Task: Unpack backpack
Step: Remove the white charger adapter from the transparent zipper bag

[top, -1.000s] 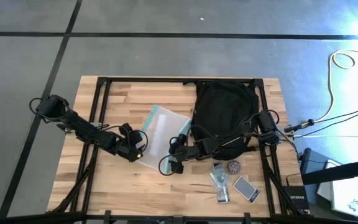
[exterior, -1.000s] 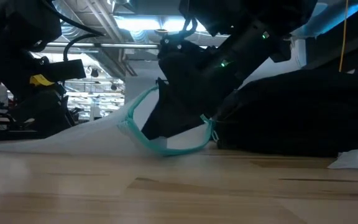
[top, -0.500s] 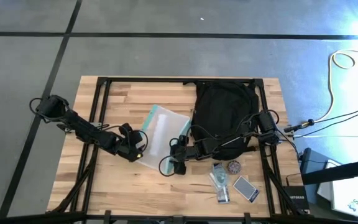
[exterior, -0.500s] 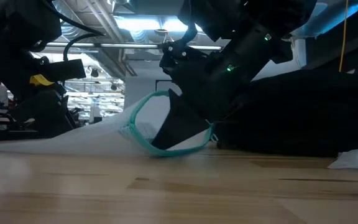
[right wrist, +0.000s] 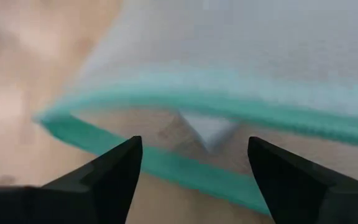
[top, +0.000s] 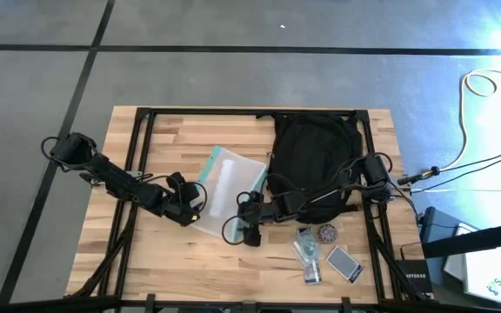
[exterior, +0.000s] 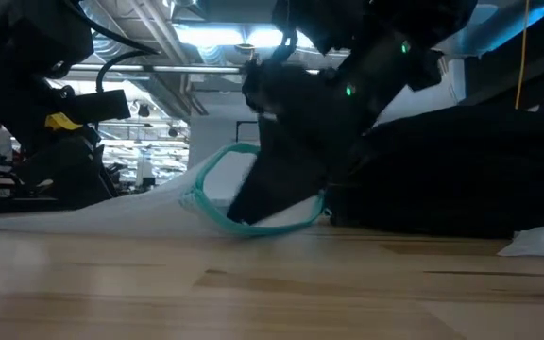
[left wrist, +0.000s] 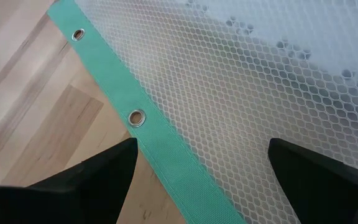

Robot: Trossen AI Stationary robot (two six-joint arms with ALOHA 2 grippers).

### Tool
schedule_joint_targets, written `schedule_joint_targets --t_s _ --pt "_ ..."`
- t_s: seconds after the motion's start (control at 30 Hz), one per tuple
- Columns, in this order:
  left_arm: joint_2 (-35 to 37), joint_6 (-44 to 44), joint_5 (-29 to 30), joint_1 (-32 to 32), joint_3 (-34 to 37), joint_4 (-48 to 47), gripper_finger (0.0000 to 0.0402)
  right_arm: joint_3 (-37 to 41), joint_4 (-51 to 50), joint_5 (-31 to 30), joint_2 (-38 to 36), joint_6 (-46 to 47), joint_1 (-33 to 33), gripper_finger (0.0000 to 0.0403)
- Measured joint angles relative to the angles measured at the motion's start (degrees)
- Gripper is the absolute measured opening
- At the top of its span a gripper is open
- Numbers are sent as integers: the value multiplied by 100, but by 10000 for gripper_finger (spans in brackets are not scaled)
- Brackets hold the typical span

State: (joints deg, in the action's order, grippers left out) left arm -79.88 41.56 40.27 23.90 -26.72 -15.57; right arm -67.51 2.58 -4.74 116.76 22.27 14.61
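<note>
Both hands gape: left hand (left wrist: 194, 180) over pouch (top: 224, 183) eyelets, right hand (right wrist: 191, 177) facing its mouth.

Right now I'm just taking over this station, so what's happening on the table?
Both arms are at a clear mesh pouch with teal edging, which lies on the table beside the black backpack. The left gripper is open over the pouch's teal edge. The right gripper faces the pouch's open mouth, fingers apart. A few small items lie near the backpack.
</note>
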Motion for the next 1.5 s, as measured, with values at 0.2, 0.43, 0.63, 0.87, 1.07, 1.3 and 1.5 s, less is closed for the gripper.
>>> schedule_joint_targets --t_s 0.2,0.43,0.63,0.87,1.07,1.3,1.5 --pt "0 -14 0 0 0 0 349 -177 -13 -228 -128 308 87 316" --pt "0 -20 0 -11 0 19 349 -519 -397 -1242 103 777 72 353" --pt "0 -31 24 -9 0 76 349 -866 -463 -1332 211 753 74 365" --pt "0 -121 41 -9 0 136 349 -1401 -1096 -1329 488 747 79 367" --pt "0 -122 39 -11 2 150 349 -1764 -1482 -1319 803 989 79 367" --pt "0 -113 28 -11 4 120 349 -1913 -1922 -1420 964 1268 79 367" --pt "0 -120 26 -11 4 125 349 -1916 -2512 -1526 952 1925 79 365"
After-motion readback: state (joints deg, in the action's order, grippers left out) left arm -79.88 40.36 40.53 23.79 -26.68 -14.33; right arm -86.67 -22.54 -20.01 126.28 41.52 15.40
